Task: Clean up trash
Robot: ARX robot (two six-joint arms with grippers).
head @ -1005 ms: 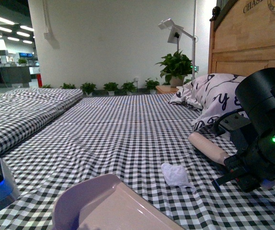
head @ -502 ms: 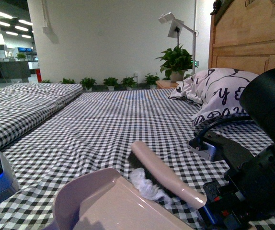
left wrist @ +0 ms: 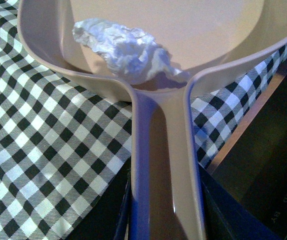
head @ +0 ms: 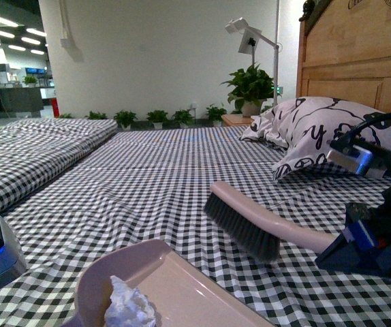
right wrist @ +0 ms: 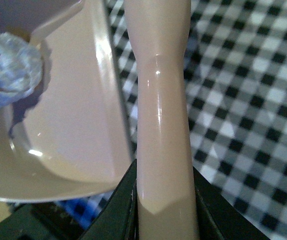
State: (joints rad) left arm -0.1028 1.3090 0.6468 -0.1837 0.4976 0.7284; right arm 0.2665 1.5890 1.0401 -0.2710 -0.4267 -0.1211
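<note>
So since half a second back the brush (head: 250,221) has swung off the pan and up to about 2 o'clock from it, bristles hanging clear of the sheet, and the wad that was sitting at the pan's lip is now inside.

The trash (head: 129,305), a crumpled white tissue wad, lies in the back of the pinkish dustpan (head: 182,286), right against the curved rear wall where the handle joins. From my left gripper (left wrist: 166,220) it's dead ahead at 12 o'clock along the pan handle, which is the long axis that matters: tip that handle and the wad slides along it. My left arm is clearly the nearer one, the right is well off to the side.

My left jaws are clamped on the dustpan handle, one dark jaw on each side. My right gripper (right wrist: 166,210) is clamped the same way on the brush handle, which runs straight out from it.

Materials: pan and brush are smooth, glossy, hard plastic with rounded edges. The bristles are dark and stiff-looking. The wad is light, wrinkly and soft, so it'll probably shift easily. The bedsheet (head: 148,177) is black-and-white gingham, a bit rumpled. Can't really tell whether the pan's front lip touches the sheet, it's cut off in the front view.
</note>
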